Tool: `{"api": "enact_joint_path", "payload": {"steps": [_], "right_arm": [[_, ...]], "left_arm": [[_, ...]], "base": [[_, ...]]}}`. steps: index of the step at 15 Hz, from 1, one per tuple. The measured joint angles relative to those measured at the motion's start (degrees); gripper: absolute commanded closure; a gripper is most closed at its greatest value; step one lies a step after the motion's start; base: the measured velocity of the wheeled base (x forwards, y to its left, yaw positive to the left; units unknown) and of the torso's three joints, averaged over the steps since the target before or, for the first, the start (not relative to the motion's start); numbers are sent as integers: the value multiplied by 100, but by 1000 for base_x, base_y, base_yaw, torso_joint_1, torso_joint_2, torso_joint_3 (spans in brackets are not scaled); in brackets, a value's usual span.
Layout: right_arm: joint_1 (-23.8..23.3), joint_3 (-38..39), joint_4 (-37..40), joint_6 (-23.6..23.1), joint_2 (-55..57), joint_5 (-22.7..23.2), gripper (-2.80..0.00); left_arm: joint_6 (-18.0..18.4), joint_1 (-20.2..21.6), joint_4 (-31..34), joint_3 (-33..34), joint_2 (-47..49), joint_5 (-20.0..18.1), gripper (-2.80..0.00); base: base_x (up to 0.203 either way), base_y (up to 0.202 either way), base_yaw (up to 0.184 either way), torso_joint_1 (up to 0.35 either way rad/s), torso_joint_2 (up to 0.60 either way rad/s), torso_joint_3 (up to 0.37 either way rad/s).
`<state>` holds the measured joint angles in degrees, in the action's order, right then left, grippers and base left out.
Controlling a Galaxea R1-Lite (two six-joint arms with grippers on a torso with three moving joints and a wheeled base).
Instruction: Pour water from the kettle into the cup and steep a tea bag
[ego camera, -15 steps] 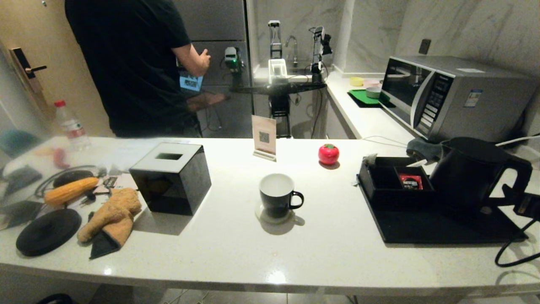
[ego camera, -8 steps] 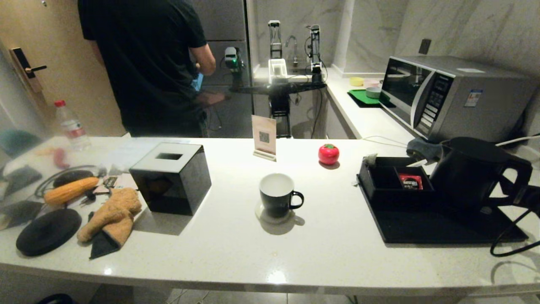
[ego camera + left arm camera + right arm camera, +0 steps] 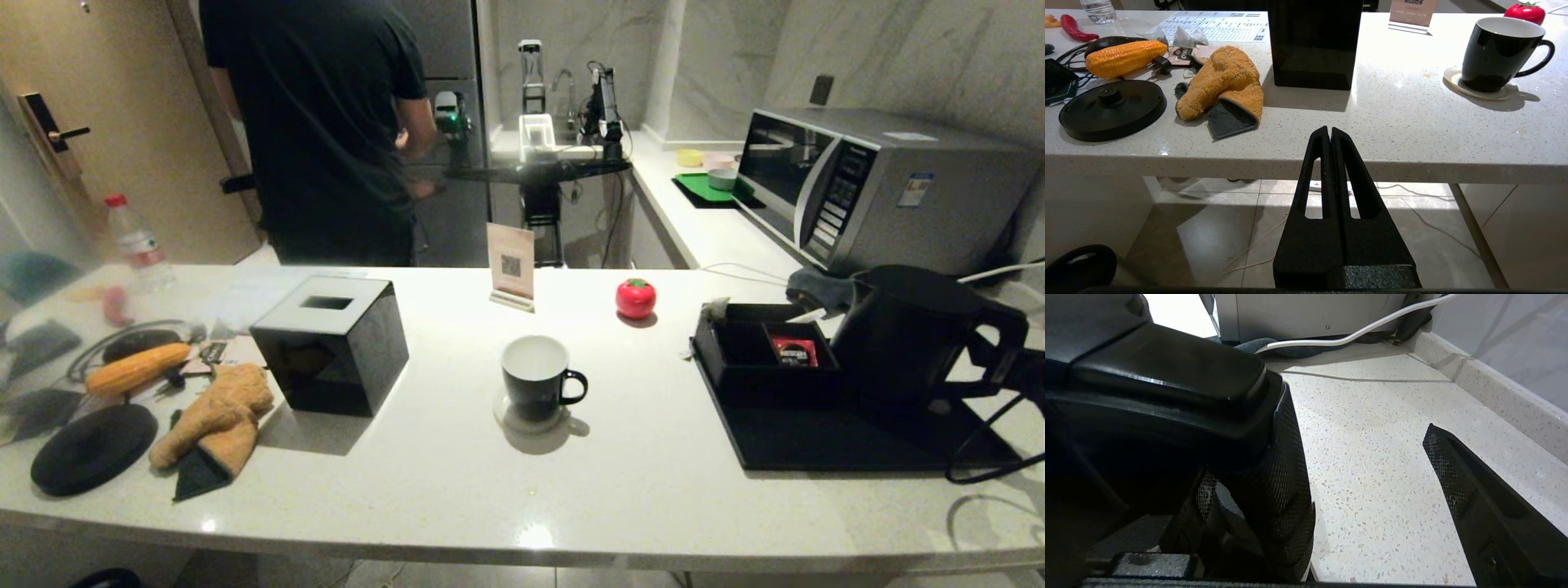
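Head view: kettle (image 3: 910, 335) at right of frame, upright on black tray (image 3: 816, 445), loop handle toward right edge. Right gripper (image 3: 1006, 367) at far right, level with that handle; jaws spread wide, one finger (image 3: 1278, 486) against the handle in the right wrist view, the other finger (image 3: 1470, 490) apart over bare counter (image 3: 1372, 465); nothing pinched. Cup (image 3: 536, 378) at centre on a pale coaster (image 3: 510, 418), white inside, no water seen, ear handle pointing right. Red sachet (image 3: 793, 351) in black box (image 3: 739, 359) at the tray's upper left. Tea bag not identifiable. Left gripper (image 3: 1329, 132) only in left wrist view, in front of the counter edge, fingers pressed together, empty.
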<state>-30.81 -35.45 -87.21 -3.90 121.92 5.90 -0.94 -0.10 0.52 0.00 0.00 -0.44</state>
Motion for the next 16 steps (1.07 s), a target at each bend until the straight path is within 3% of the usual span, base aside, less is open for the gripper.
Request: {"api": "enact_joint_path", "payload": {"steps": [16], "right_arm": [[73, -352, 0, 0, 121, -8, -280]], "left_arm": [[0, 0, 0, 0, 0, 0, 0]], "base": [[0, 0, 0, 0, 0, 0]]}}
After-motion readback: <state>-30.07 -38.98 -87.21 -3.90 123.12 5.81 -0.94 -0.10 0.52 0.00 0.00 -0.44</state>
